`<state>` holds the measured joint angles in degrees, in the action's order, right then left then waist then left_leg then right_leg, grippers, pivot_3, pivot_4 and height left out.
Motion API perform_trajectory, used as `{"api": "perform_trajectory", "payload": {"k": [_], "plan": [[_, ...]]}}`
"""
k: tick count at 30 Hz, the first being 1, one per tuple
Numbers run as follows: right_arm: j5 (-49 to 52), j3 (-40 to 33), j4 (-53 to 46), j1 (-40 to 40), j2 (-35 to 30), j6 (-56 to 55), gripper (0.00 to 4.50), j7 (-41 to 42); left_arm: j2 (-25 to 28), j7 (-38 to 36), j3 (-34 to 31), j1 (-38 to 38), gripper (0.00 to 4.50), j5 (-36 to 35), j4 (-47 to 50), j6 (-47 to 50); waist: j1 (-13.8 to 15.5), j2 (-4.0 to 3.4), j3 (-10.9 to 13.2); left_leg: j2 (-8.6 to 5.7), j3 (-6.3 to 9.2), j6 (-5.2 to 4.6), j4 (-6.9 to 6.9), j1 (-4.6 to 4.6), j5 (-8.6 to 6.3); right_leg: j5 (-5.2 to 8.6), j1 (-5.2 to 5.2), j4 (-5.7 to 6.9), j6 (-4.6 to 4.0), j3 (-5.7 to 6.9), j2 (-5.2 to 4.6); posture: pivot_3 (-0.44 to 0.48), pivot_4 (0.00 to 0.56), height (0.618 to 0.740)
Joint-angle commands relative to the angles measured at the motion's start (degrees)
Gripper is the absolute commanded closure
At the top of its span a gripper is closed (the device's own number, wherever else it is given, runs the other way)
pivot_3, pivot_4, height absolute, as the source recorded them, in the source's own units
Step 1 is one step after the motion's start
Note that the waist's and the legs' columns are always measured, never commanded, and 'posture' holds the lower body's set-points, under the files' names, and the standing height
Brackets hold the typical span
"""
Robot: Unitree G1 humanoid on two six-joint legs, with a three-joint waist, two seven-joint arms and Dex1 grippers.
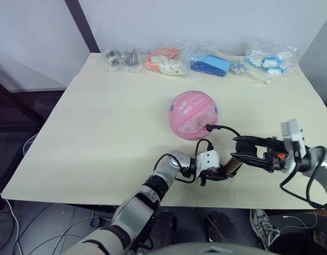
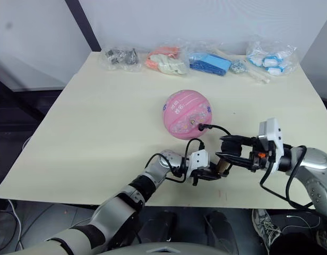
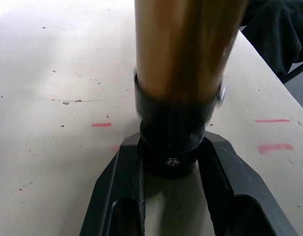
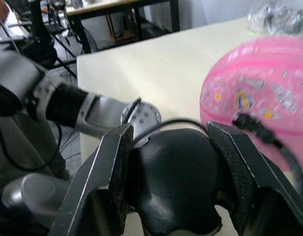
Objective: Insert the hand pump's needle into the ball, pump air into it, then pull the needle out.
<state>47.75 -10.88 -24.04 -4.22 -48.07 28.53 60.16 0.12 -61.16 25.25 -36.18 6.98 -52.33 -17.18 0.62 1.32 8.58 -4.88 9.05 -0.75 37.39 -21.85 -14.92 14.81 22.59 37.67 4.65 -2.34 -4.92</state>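
1 pink rubber ball (image 1: pixel 193 115) with small cartoon prints sits near the middle of the pale bench (image 1: pixel 100 133), round in outline. 1 short gold-bronze hand pump (image 1: pixel 233 164) with black end caps lies just in front of the ball, near the bench's front edge, held between the 2 arms. 1 thin black hose (image 1: pixel 223 128) arcs from the pump up to the ball's near side; its small black needle fitting (image 1: pixel 208 127) touches the ball's skin. The metal pin itself cannot be made out.

Left claw (image 1: pixel 223 174): 2 black fingers clamped on the pump's black end cap (image 3: pixel 172 132), as the left wrist view shows, with the gold barrel rising from between them. Right claw (image 1: pixel 241 151): 2 black fingers closed around the pump's rounded black handle (image 4: pixel 173 179) at the opposite end.

Along the far edge of the bench, well apart from the ball: 4 clear plastic bags in a row, 1 with dark small parts (image 1: pixel 121 58), 1 with orange and cream items (image 1: pixel 164 61), 1 with blue items (image 1: pixel 210 64), 1 with white and blue items (image 1: pixel 269 59). Nothing lies between the bags and the ball. A few short red marks (image 3: pixel 101 125) show on the bench surface beside the pump.
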Motion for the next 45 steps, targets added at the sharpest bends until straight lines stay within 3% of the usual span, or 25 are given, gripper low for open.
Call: {"api": "perform_trajectory", "payload": {"k": [1, 11, 21, 28, 35, 41, 45], "plan": [[4.72, -9.22, -3.6, -3.72, -3.46, 1.38, 2.55, -1.22, 1.66, 0.2, 0.79, 1.55, 3.44, 2.11, -2.59, 2.29, 0.03, -0.02, 0.04, 0.0, 0.01, 0.0, 0.0, -0.01, 0.0, 0.0, 0.0, 0.0, 0.0, 0.01, 0.0, 0.0, 0.15, 0.736], [17.82, -19.56, -1.42, -10.74, -11.69, 10.3, 2.55, -1.85, 1.74, 0.05, 0.85, 1.53, 3.44, 1.99, -2.63, 2.26, 0.04, -0.07, 0.14, 0.0, -0.02, 0.0, 0.0, -0.06, 0.0, 0.0, 0.04, -0.01, -0.01, 0.0, -0.02, 0.0, 0.15, 0.736], [24.3, -20.55, 1.92, -18.09, -14.01, 15.73, 2.55, -4.93, 1.46, 0.4, 0.82, 1.54, 3.44, 1.93, -2.85, 2.17, 0.12, -0.14, 0.22, 0.0, -0.05, -0.01, -0.01, -0.14, 0.0, -0.01, 0.13, 0.0, -0.01, -0.02, -0.05, 0.0, 0.15, 0.736], [17.36, -16.7, -1.19, -11.82, -9.72, 13.37, 2.55, -3.45, 1.15, 0.75, 0.7, 1.36, 3.44, 2.01, -3.22, 2.15, 0.13, -0.13, 0.21, 0.0, -0.03, -0.01, -0.01, -0.12, 0.0, -0.01, 0.12, -0.01, -0.01, 0.0, -0.04, 0.0, 0.15, 0.736], [6.51, -9.72, -2.24, -2.53, -2.87, 3.63, 2.55, -1.06, 0.96, 1.26, 0.63, 1.04, 3.44, 2.08, -3.74, 1.98, -0.05, 0.37, -0.36, 0.04, -0.04, -0.01, -0.01, 0.19, -0.01, 0.01, -0.17, 0.0, 0.03, 0.0, 0.02, 0.0, 0.15, 0.736], [3.31, -5.44, -1.77, 1.62, -1.07, 0.23, 2.55, -0.24, 1.22, 1.26, 0.5, 1.28, 3.44, 2.13, -3.63, 1.91, -0.04, 1.03, -0.99, 0.08, 0.07, 0.0, -0.1, 0.47, -0.02, 0.01, -0.5, -0.14, 0.02, 0.08, 0.05, 0.0, 0.15, 0.736], [5.56, -5.06, -1.89, 1.73, -2.93, 2.94, 2.55, 0.21, 1.39, 1.2, 0.54, 1.42, 3.44, 2.14, -3.47, 1.92, -0.05, 0.79, -0.9, 0.08, 0.03, -0.08, -0.2, 0.7, -0.08, 0.05, -0.76, -0.28, 0.08, 0.05, 0.03, 0.0, 0.15, 0.736]]}}
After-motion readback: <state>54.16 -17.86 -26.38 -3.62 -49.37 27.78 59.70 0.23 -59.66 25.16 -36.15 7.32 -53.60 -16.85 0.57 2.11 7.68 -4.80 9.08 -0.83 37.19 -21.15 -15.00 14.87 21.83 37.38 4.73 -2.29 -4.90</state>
